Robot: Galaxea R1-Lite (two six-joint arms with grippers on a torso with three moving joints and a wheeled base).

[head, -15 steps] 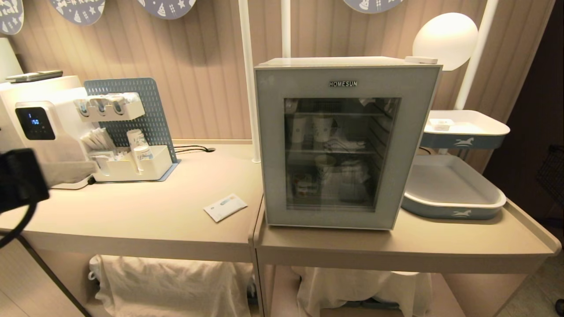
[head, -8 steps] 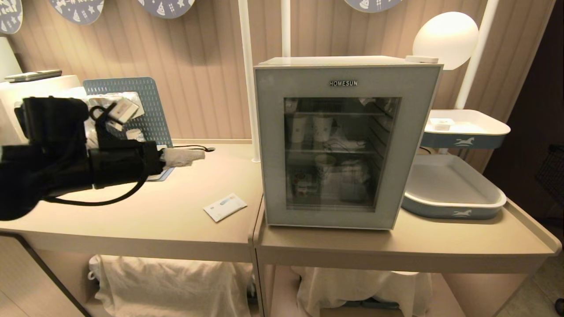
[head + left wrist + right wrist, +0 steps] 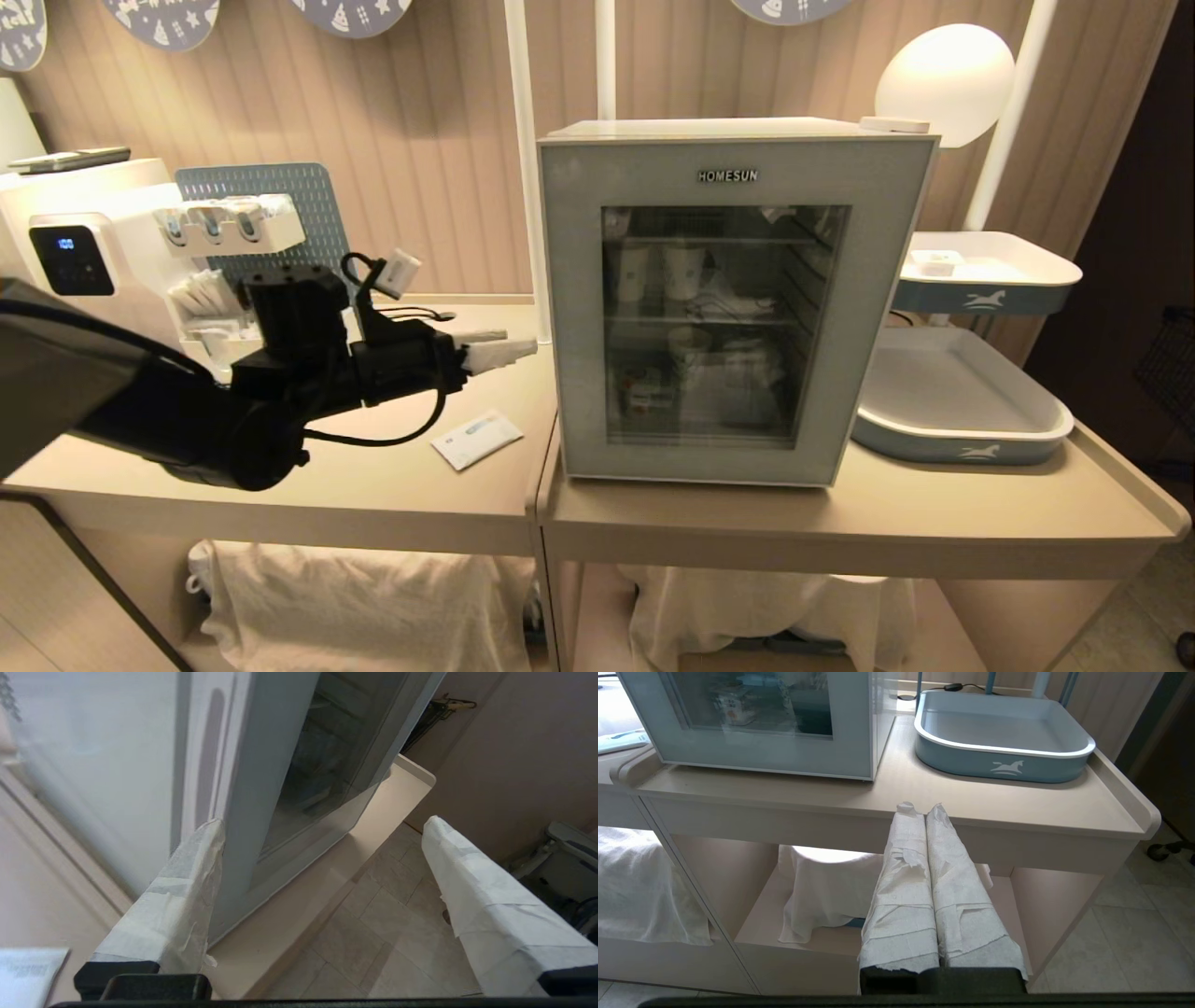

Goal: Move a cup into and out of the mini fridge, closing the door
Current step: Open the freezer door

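The mini fridge (image 3: 728, 131) stands on the right table with its door (image 3: 579, 327) shut. Behind the glass, on the fridge floor, sits the cup (image 3: 642, 392), white with an orange picture; the right wrist view shows the cup (image 3: 731, 704) too. My left gripper (image 3: 518, 343) reaches level across the left table, its tips just short of the door's left edge. In the left wrist view the left gripper (image 3: 323, 821) is open and empty, the door (image 3: 247, 788) edge between its paper-wrapped fingers (image 3: 187, 896). My right gripper (image 3: 920, 807) hangs shut and empty below the table's front edge.
A water dispenser (image 3: 84, 261) and a pegboard organizer (image 3: 280, 317) with paper cups stand at the back left. A white packet (image 3: 476, 439) lies on the left table. Two blue-and-white trays (image 3: 962, 401) sit right of the fridge. Paper cups (image 3: 681, 271) stand on the fridge's upper shelf.
My left arm has swung in from the picture's left edge to the fridge's left side, and its fingers have opened. The door has stayed shut.
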